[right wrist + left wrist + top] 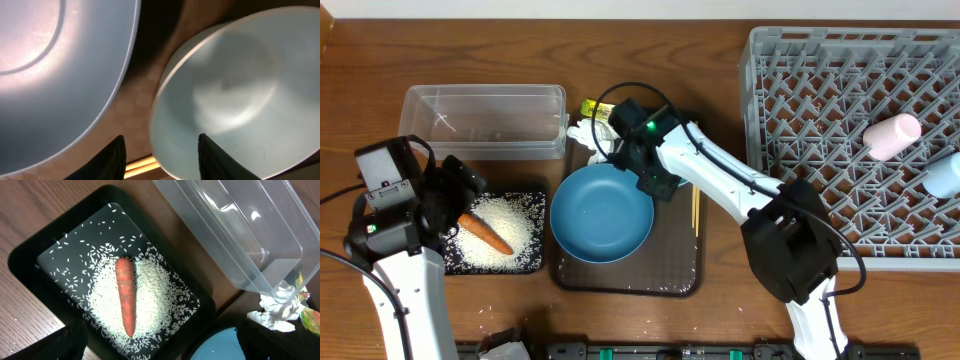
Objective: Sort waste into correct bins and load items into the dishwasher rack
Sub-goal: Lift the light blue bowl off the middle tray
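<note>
Adjoining clear tub [485, 122]: wrapper [593, 107], print illegible

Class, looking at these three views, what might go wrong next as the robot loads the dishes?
The right pincer sits at the rim of the pale cup; a rim grip might slip and drop it. Lifting the cup may also knock the chopsticks lying beside it on the brown tray.
</note>
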